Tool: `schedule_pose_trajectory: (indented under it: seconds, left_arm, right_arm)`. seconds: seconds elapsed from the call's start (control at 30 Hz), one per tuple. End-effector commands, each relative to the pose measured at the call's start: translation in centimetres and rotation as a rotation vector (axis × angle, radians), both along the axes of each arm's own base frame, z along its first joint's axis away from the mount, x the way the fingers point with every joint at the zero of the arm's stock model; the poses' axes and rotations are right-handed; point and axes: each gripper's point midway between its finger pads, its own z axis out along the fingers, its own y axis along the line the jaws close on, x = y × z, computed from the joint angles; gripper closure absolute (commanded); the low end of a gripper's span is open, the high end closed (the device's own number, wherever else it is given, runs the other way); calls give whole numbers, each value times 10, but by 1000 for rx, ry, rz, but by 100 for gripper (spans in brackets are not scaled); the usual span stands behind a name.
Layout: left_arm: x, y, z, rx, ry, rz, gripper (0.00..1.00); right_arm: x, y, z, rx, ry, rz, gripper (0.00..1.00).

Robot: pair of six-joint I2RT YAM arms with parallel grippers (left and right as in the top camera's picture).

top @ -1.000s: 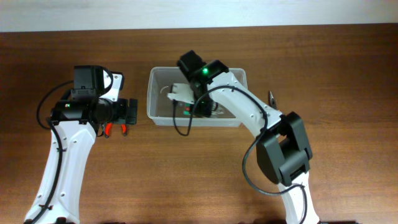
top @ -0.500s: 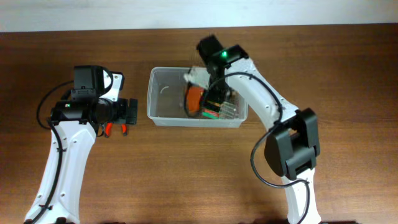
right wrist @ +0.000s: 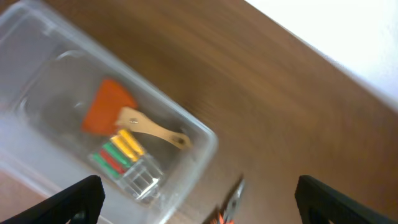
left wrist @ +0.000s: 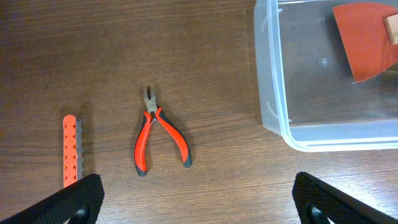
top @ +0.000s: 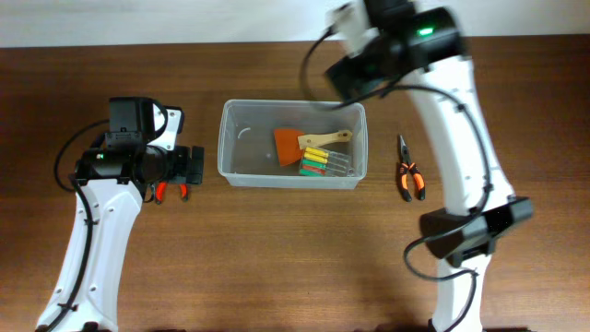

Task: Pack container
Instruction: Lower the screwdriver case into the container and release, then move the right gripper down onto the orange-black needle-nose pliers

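The container [top: 241, 177] is sitting at table centre, long side toward the arms, between the two grippers. It is now holding an orange spatula w/ wooden handle [top: 290, 146] and, touching it on the near side, a clear-cased set of yellow, green and red tools [top: 318, 163].

Change vs. 0.5 s ago: the spatula was then at the R fingers over the bin; it is now lying flat on the bin floor. The right gripper [right wrist: 199, 183] is pulling up and away toward the far table edge, fingers spread wide, carrying nothing; its view is blurring w/ motion.

The left gripper [left wrist: 198, 186] is holding the same position as before, left of the bin, fingers spread, empty, hovering over the red pliers [left wrist: 158, 134], w/ an orange toothed strip [left wrist: 70, 152] beside them.

Orange-handled pliers [top: 408, 177] are lying on the table just right of the bin.

Assessment: one more item is packed. Approx. three items are remaining outside, so packing is partway done. The right-side pliers are looking like the nearest next pick for the R arm.
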Motion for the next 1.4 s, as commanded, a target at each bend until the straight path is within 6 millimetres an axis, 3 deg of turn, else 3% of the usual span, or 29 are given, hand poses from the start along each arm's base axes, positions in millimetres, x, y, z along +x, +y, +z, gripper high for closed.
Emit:
schedule_pose_trajectory:
  seconds: [0.0,0.2,0.3,0.33,0.5,0.7,0.83,0.97,1.07,1.23,1.37]
  left_arm:
    - [4,2,6,9,-17,-10,1]
    - [4,2,6,9,-18,-10,1]
    - [4,2,6,8,-16,-11,1]
    - [4,2,6,9,-17,-10,1]
    - [4,2,6,9,-17,-10,1]
    - [4,2,6,9,-17,-10,1]
    - [4,2,6,9,-18,-10,1]
    - [4,2,6,8,-17,-11,1]
    - [4,2,6,9,-17,-10,1]
    - [4,2,6,8,-17,-11,1]
    - [4,2,6,8,-18,-11,1]
  right_arm:
    - [10,-71,-3,101,52,-363,2]
    - [7,-167,-52,127,192,-675,2]
    - [-4,-189,-85,112,293,-731,2]
    - [-17,-194,-113,92,379,-749,1]
    - [-48,-182,-169,43,553,-736,1]
    - [-67,-176,-212,-6,629,-692,1]
    - [-74,-181,-224,-5,649,-690,5]
    - [-84,-180,-227,-27,687,-583,17]
    - [-87,-180,-229,-29,698,-580,16]
    - [-111,-175,-244,-54,782,-526,17]
    - [-109,-176,-255,-52,761,-518,16]
